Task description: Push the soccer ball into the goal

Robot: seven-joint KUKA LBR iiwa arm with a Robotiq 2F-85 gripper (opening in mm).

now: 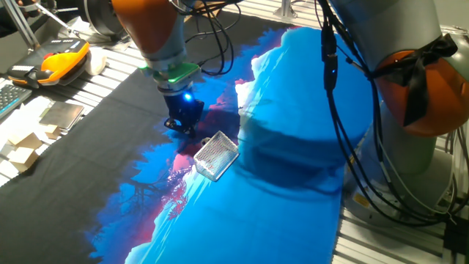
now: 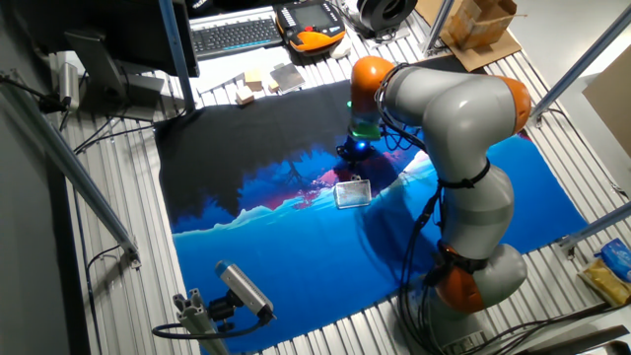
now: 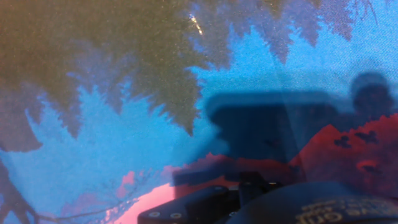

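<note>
The goal point(image 1: 216, 156) is a small white wire-mesh box lying on the blue part of the printed cloth; it also shows in the other fixed view point(image 2: 352, 193). My gripper point(image 1: 183, 125) is low over the cloth just behind and to the left of the goal, a short gap away; it also shows in the other fixed view point(image 2: 353, 150). The soccer ball shows just behind the goal, between it and the gripper. The hand view shows only cloth and the dark gripper body point(image 3: 249, 202) at the bottom. I cannot tell how the fingers stand.
A printed blue, black and pink cloth point(image 1: 293, 147) covers the table. An orange pendant point(image 1: 62, 62), cardboard pieces point(image 1: 26, 147) and a keyboard point(image 2: 237, 35) lie beyond the cloth's edge. Cables point(image 1: 344, 147) hang from the arm at the right.
</note>
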